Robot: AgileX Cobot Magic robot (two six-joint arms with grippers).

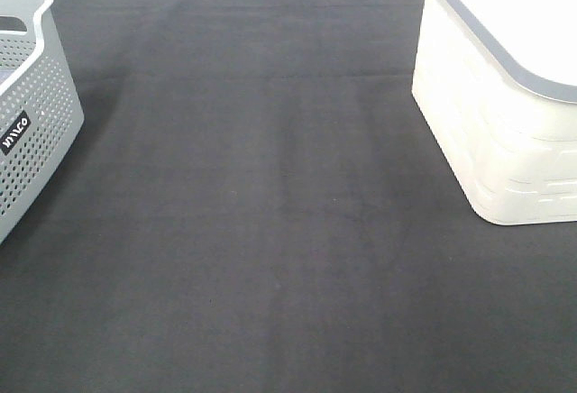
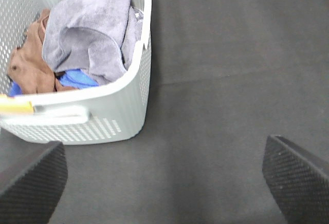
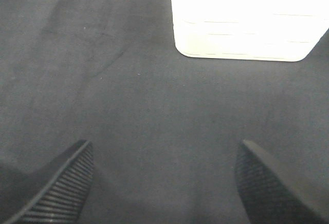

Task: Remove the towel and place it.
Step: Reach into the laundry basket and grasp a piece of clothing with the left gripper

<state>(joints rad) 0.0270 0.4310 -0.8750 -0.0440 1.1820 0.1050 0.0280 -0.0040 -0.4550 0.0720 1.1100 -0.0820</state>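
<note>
The towel (image 2: 90, 34), a greyish-lavender cloth, lies crumpled on top of other cloths inside the grey perforated basket (image 2: 128, 88) in the left wrist view. My left gripper (image 2: 164, 180) hangs open over the dark mat, apart from the basket, with nothing between its fingers. My right gripper (image 3: 164, 183) is open as well, empty, over bare mat a short way from the white bin (image 3: 247, 18). Neither gripper shows in the high view, where the basket (image 1: 32, 114) stands at the left edge and its contents are hidden.
A brown cloth (image 2: 28, 67) and a blue cloth (image 2: 77, 78) lie in the basket beside the towel. The white bin (image 1: 500, 105) with a grey-rimmed lid stands at the right. A dark mat (image 1: 270, 195) covers the table between them.
</note>
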